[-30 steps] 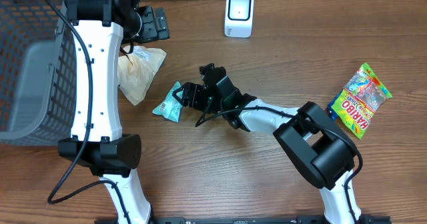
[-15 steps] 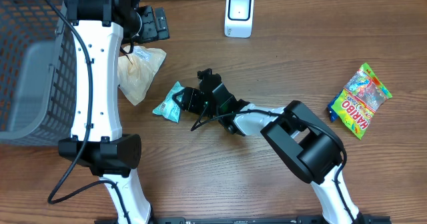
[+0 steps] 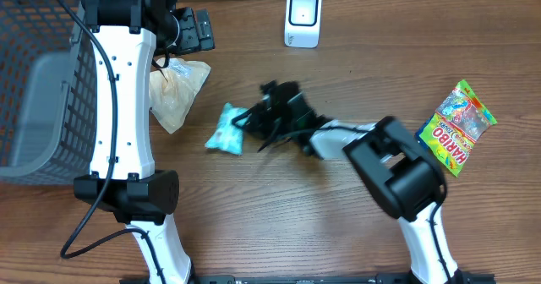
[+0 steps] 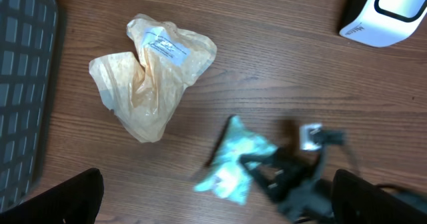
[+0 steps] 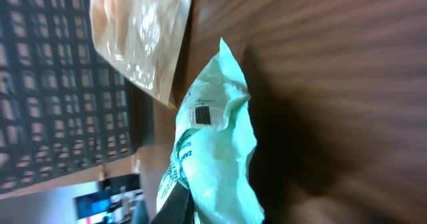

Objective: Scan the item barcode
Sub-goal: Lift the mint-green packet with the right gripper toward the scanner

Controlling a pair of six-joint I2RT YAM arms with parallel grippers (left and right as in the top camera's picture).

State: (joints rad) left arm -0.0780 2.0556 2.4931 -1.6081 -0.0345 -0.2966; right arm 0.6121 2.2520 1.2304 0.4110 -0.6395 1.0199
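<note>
My right hand [image 3: 248, 117] is pinched almost all the way shut. It has hold of one end of the green packet [image 3: 226, 131]. The packet sticks out past my fingertips, low over the table [image 3: 254, 225]. The pictures are blurry here, so I cannot tell if the packet touches the wood. On the side facing my right wrist there is a little black striped label [image 5: 205, 113].

The white scanner [image 3: 303, 18] stands well apart from my right hand, near the far edge of the table. A bright candy bag [image 3: 456, 125] lies back behind my right arm.

My left hand [image 3: 193, 30] is wide open and holds nothing. A tan bag [image 3: 173, 90] lies just under it, and the gray basket [image 3: 42, 81] is off to its side.
</note>
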